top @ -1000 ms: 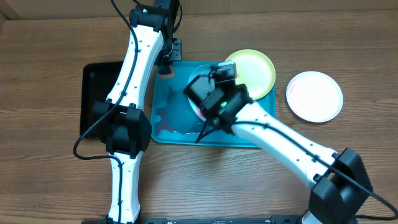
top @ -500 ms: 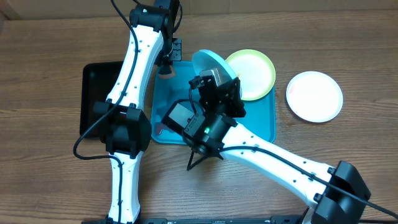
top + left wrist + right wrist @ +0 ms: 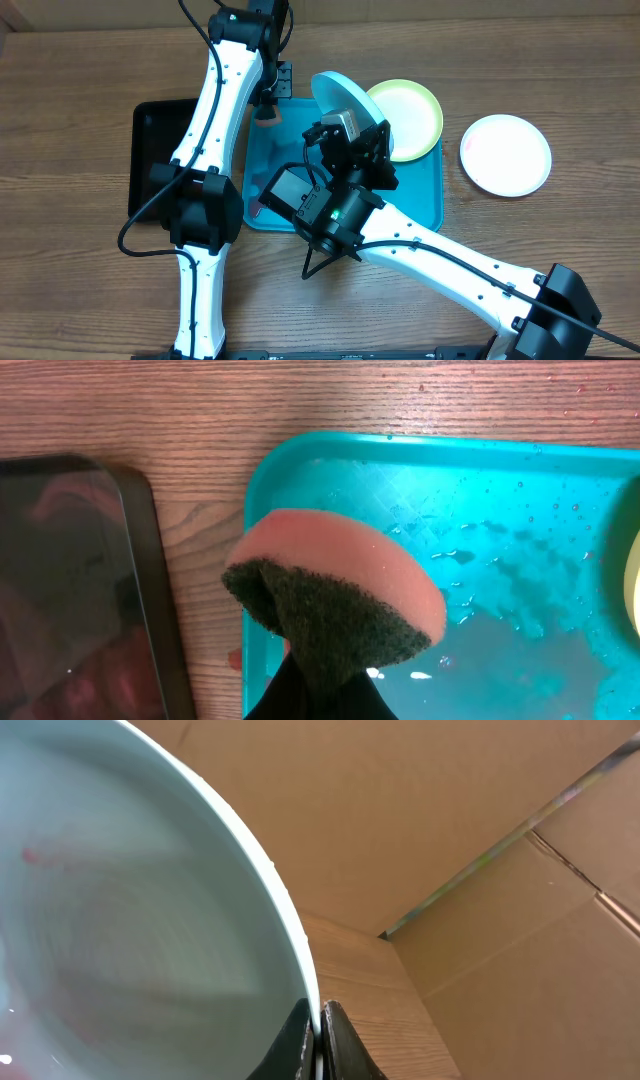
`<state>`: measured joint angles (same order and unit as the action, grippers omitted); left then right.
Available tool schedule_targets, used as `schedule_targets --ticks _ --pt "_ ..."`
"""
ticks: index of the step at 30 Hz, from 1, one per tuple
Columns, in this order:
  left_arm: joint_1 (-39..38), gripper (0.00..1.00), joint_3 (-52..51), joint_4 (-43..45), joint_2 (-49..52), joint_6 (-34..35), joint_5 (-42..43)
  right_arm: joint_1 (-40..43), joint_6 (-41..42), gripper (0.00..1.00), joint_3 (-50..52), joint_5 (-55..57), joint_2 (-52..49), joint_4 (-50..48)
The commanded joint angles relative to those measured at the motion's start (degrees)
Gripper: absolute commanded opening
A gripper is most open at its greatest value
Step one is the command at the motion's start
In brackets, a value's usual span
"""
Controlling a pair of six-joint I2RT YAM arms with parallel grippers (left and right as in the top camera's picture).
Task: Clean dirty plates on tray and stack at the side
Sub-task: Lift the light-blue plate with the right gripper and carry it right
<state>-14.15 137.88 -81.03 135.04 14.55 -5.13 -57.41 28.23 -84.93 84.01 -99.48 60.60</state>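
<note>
The overhead camera looks straight down from high above the wooden surface [image 3: 80, 100]. Its view is wide enough to take in both arms, the tray [image 3: 425, 195] and the black tray [image 3: 150, 150]. The left wrist camera looks steeply down from close by on one tray corner, with the sponge [image 3: 340, 590] filling mid-frame. It shares that corner and the black tray's edge with the overhead view. The right wrist camera faces roughly level and outward toward a cardboard wall [image 3: 450, 800], very near the plate [image 3: 130, 920] above the right pincer [image 3: 320, 1020]. The overhead view shows the same plate.
</note>
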Motion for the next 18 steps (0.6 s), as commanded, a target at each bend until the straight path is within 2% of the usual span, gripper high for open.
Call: schedule_targets --ticks 1,7,18 --pt "-0.11 0.04 0.92 0.09 -0.15 -1.05 0.11 -0.28 0.5 0.04 -1.03 2.03 2.4 -0.2" --pt "-0.11 0.04 0.92 0.07 -0.15 -1.05 0.11 -0.22 0.5 0.04 -1.03 -4.74 2.4 0.79" --pt "-0.11 0.04 0.87 -0.24 -0.15 -1.05 0.28 9.29 0.52 0.04 -0.92 -39.56 2.4 1.29"
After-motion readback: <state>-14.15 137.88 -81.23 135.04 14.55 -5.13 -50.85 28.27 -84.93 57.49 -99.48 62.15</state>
